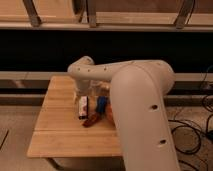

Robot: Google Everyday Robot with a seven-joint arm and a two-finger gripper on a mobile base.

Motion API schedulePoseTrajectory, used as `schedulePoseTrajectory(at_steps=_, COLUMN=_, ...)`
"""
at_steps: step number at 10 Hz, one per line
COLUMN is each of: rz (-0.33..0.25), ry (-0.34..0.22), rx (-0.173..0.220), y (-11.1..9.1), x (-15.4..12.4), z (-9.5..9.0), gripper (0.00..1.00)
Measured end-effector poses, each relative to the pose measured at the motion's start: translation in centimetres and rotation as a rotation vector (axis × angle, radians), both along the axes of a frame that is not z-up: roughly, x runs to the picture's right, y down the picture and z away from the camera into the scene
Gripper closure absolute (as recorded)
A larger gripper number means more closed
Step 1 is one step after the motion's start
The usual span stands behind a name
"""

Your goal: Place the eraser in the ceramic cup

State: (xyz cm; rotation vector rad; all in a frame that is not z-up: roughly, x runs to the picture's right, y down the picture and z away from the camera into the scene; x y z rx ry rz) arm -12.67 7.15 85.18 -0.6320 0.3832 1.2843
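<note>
My gripper hangs from the pale arm over the middle of the wooden table, open. Right under it is the eraser, a small white block with a dark and red end, close to the fingertips. I cannot tell whether they touch it. The ceramic cup does not show; the arm covers the table behind the gripper.
A blue block stands just right of the eraser. A dark red-brown long object lies in front of it. A sliver of the orange bowl shows at the arm's edge. My bulky forearm hides the table's right side.
</note>
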Motion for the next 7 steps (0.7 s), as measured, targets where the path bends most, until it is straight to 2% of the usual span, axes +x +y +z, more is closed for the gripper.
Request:
schedulePoseTrajectory(at_steps=4, rz=-0.031, ry=-0.019, rx=0.019, y=-0.2, x=-0.5, z=0.5, gripper=0.35)
schedulePoseTrajectory(at_steps=7, rz=-0.046, ry=0.015, rx=0.007, y=0.6, x=1.3, z=2.5, gripper=0.35)
